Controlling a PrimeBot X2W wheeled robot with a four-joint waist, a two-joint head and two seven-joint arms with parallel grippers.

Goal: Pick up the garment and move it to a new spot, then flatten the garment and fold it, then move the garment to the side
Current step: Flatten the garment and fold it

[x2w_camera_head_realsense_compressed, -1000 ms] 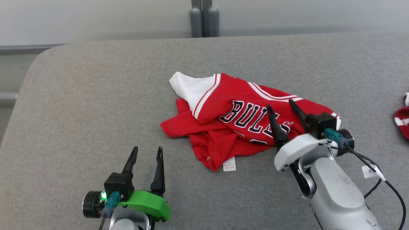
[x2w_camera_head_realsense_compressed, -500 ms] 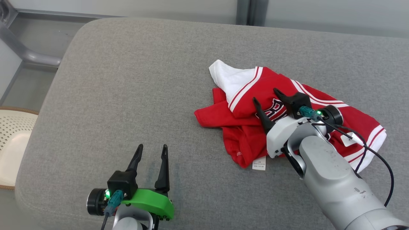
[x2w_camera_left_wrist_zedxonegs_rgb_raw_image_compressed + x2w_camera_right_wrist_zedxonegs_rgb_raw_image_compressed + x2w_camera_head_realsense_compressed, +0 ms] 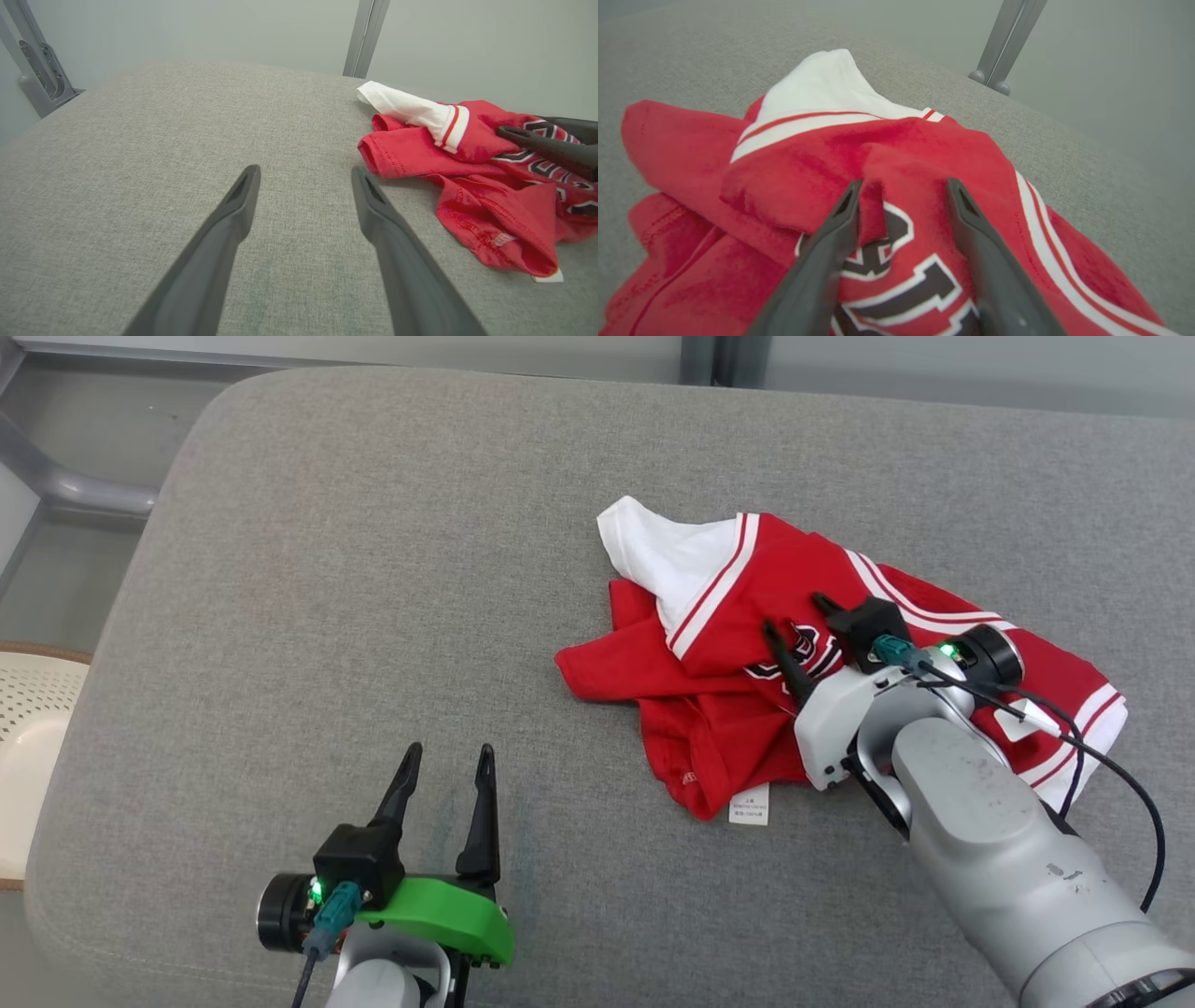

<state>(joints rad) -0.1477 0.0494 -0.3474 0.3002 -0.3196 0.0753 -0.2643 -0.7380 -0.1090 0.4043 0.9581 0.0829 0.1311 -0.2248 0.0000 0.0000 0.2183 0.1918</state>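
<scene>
The right pincer (image 3: 793,613) is planted on the crumpled red garment (image 3: 709,709), which lies right of centre on the desk (image 3: 327,569). Its jaws are apart, astride a raised fold by the lettering, with nothing pinched yet. The left pincer (image 3: 449,748) is open over bare desk, well apart from the cloth. This looks like step 1, the pick-up: next, close on that fold and lift. The right arm hides part of the lettering and hem, and the label's print is unreadable.
</scene>
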